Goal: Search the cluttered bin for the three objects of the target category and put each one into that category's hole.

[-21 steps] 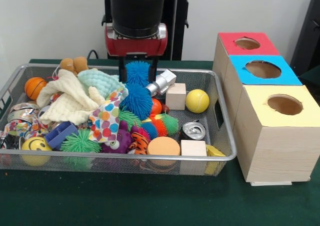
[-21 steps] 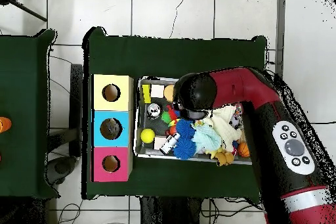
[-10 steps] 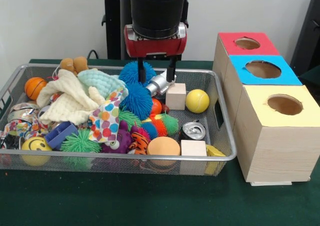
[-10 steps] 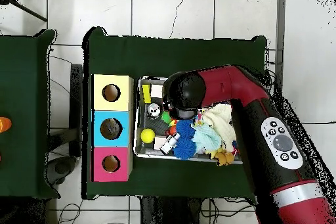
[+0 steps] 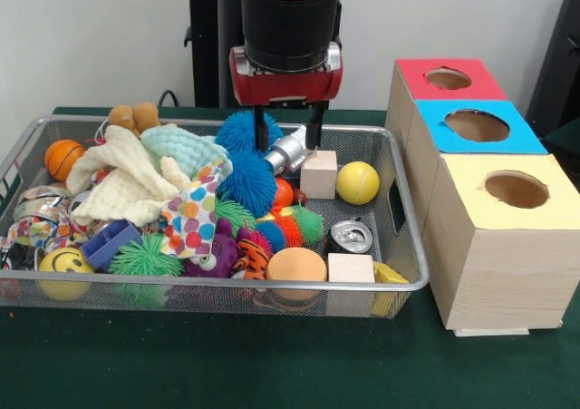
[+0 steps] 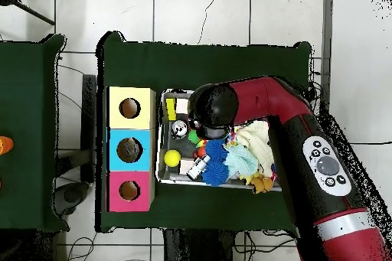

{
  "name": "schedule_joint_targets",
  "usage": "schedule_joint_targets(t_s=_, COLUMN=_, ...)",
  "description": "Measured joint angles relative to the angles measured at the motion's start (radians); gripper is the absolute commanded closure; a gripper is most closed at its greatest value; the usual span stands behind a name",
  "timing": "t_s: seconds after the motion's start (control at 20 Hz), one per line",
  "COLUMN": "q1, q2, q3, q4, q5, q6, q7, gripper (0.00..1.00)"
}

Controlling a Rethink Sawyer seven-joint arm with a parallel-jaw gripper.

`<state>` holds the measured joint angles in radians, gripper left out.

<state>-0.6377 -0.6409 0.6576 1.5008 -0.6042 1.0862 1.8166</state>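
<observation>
While I look from the front, the bin (image 5: 406, 246) sits on the green table (image 5: 272, 364), full of toys. Near me lie a wooden block (image 5: 351, 267) and a can (image 5: 350, 237). My claw (image 5: 288, 130) hangs open and empty over the middle of the bin, short of a silver toy (image 5: 292, 149) beside another wooden block (image 5: 319, 173). Three boxes (image 5: 497, 246) with holes stand beside the bin.

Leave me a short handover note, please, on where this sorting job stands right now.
Claw: open, empty, hanging over the middle of the wire bin, short of the silver cylinder beside a wooden cube.
Job's things: bin full of mixed toys, including a yellow ball and a can. Red hole, blue hole and yellow hole sit beside it.
Done: nothing visibly delivered.
Left: pick out the three targets and drop each in.
</observation>
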Motion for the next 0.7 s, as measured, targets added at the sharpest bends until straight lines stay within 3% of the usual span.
schedule_joint_targets(t_s=0.7, q1=0.0, q2=0.0, q3=0.0, q4=0.028, q5=0.0, q6=-0.047, q7=0.0, gripper=0.0)
